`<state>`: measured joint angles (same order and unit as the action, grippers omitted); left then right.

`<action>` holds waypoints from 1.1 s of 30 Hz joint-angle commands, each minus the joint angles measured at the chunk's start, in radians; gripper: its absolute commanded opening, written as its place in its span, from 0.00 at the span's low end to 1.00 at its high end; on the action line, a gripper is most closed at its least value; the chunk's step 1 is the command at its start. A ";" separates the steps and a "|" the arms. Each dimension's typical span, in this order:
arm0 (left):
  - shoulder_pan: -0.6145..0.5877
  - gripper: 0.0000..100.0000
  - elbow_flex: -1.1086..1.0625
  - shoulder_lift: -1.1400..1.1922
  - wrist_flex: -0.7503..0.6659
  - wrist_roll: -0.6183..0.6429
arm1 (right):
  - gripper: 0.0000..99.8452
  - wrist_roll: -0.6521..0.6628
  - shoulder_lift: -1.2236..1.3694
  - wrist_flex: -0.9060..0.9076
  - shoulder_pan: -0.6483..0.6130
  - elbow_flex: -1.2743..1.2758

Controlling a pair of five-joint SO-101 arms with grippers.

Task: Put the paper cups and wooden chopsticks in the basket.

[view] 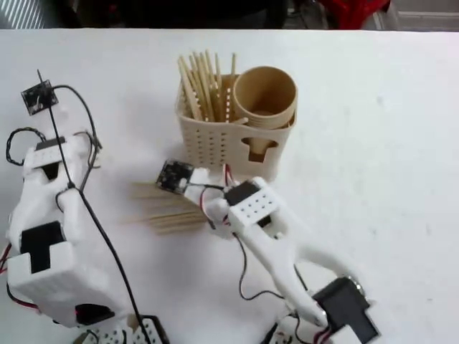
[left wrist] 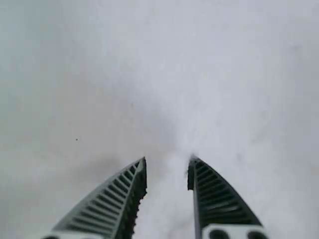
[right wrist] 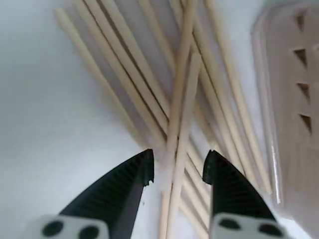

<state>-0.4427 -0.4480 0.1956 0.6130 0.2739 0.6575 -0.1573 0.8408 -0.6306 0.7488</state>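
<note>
A beige perforated plastic basket (view: 215, 147) stands on the white tabletop (view: 373, 143). Stacked tan paper cups (view: 265, 97) sit in its 3 o'clock half, and a bundle of pale wooden chopsticks (view: 203, 82) stands upright in its 9 o'clock half. More loose wooden chopsticks (view: 166, 213) lie flat on the tabletop at about 7 o'clock from the basket, just beside its base.

The right arm (view: 254, 208) stretches in from 5 o'clock. The right gripper (right wrist: 177, 169) hangs low over that loose pile. Its black ribbed fingers (right wrist: 124, 189) are apart, with two crossed sticks running between the tips.

The left arm (view: 50, 215) sits folded at 9 o'clock, well apart from the basket. The left gripper (left wrist: 167, 174) is over bare tabletop with its fingers (left wrist: 119, 204) apart and nothing between them.
</note>
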 commanded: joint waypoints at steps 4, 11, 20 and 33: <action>-0.002 0.15 0.049 -0.004 -0.018 0.009 | 0.18 0.012 0.068 -0.068 0.036 -0.049; -0.001 0.15 0.048 -0.004 -0.018 0.009 | 0.09 0.012 0.150 -0.104 0.036 -0.052; 0.016 0.15 0.048 -0.002 -0.018 0.009 | 0.04 0.009 0.079 -0.093 0.036 -0.049; 0.018 0.15 0.046 -0.002 -0.018 0.009 | 0.02 -0.058 -0.266 0.048 0.010 -0.049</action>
<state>-0.4381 -0.4480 0.1956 0.6114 0.2739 0.6068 -0.3414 0.8700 -0.6030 0.7211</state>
